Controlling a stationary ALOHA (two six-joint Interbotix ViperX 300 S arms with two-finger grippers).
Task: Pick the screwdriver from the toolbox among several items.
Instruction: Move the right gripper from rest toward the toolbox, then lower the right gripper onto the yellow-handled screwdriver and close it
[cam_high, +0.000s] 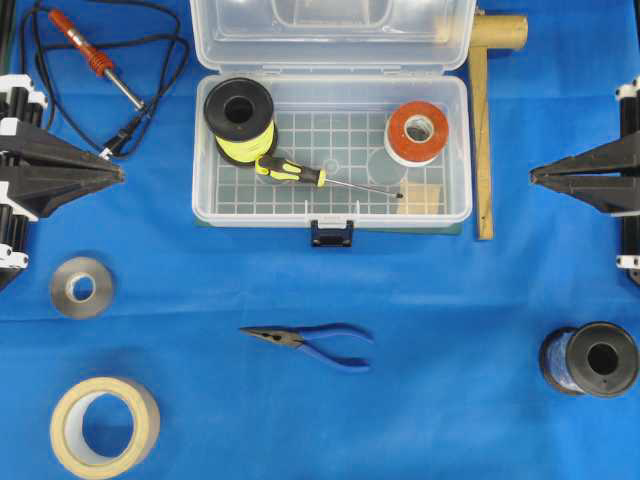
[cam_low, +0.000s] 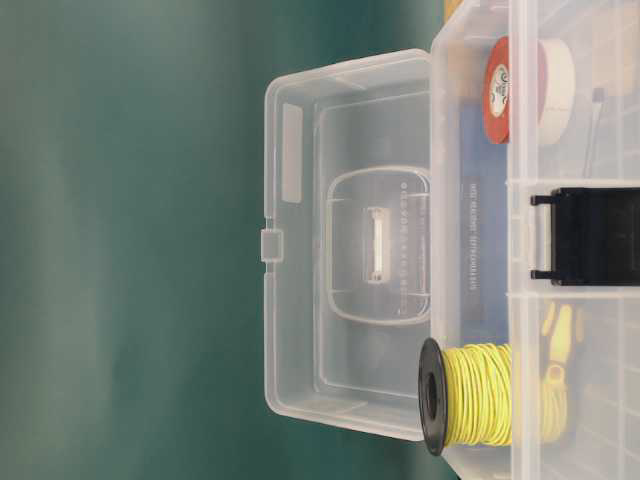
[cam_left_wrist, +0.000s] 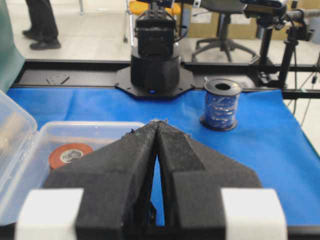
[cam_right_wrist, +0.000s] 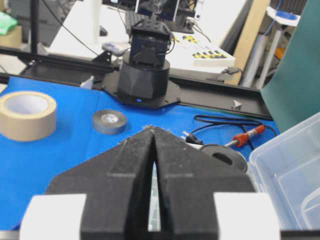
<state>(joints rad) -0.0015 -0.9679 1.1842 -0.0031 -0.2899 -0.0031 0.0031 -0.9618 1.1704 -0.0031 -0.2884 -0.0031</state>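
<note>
1. My left gripper (cam_high: 120, 172) is clenched on nothing, its tips pressed together at nine o'clock of the toolbox (cam_high: 455, 150).
2. My right gripper (cam_high: 533, 176) is likewise closed and empty, at three o'clock.
3. The screwdriver (cam_high: 320, 178) lies on the toolbox's grid floor, handle touching the yellow wire spool (cam_high: 240, 120), tip by the wooden block (cam_high: 422, 197).
4. The orange-and-white tape roll (cam_high: 417, 132) sits at the screwdriver's two o'clock.

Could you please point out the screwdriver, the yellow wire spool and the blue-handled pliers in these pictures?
screwdriver (cam_high: 290, 171): overhead view, on its yellow-and-black handle, inside the toolbox.
yellow wire spool (cam_high: 240, 112): overhead view, on its black top flange.
blue-handled pliers (cam_high: 335, 349): overhead view, on a blue handle, lying on the blue cloth.
</note>
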